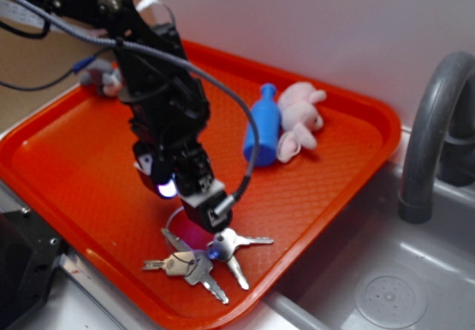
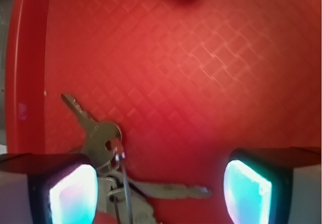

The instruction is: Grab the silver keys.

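The silver keys (image 1: 204,258) lie fanned out on a thin wire loop near the front edge of the orange tray (image 1: 67,159). My gripper (image 1: 194,202) hangs just above and behind them, open. In the wrist view the keys (image 2: 103,138) sit low and left, their heads beside the left fingertip (image 2: 73,194). One key blade reaches across the gap toward the right fingertip (image 2: 249,191). Nothing is held between the glowing pads.
A blue bottle (image 1: 261,128) and a pink plush toy (image 1: 298,119) lie at the tray's back right. A small grey and pink object (image 1: 104,78) sits at the back left. A grey sink (image 1: 386,285) with a faucet (image 1: 434,133) is to the right.
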Action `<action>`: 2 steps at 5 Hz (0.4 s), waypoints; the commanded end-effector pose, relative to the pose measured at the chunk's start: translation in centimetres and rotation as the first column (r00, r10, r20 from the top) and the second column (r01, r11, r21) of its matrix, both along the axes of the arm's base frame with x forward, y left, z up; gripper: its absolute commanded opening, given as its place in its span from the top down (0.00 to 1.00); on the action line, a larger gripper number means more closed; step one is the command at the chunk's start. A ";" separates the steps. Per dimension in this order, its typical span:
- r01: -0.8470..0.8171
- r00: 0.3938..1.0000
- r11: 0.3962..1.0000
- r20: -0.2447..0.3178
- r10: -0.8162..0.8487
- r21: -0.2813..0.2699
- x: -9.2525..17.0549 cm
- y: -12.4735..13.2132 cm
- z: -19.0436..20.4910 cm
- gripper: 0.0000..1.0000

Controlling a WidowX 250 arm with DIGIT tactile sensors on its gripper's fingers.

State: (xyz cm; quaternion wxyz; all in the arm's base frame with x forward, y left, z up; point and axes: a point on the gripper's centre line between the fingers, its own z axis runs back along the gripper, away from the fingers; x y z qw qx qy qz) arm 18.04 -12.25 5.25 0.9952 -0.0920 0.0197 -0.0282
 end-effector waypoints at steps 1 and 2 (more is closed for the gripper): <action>0.037 0.999 0.999 0.004 -0.037 -0.033 0.8 -1.5 -1.0 1.00; 0.054 0.999 0.998 0.008 -0.054 -0.044 0.6 -1.4 -0.2 1.00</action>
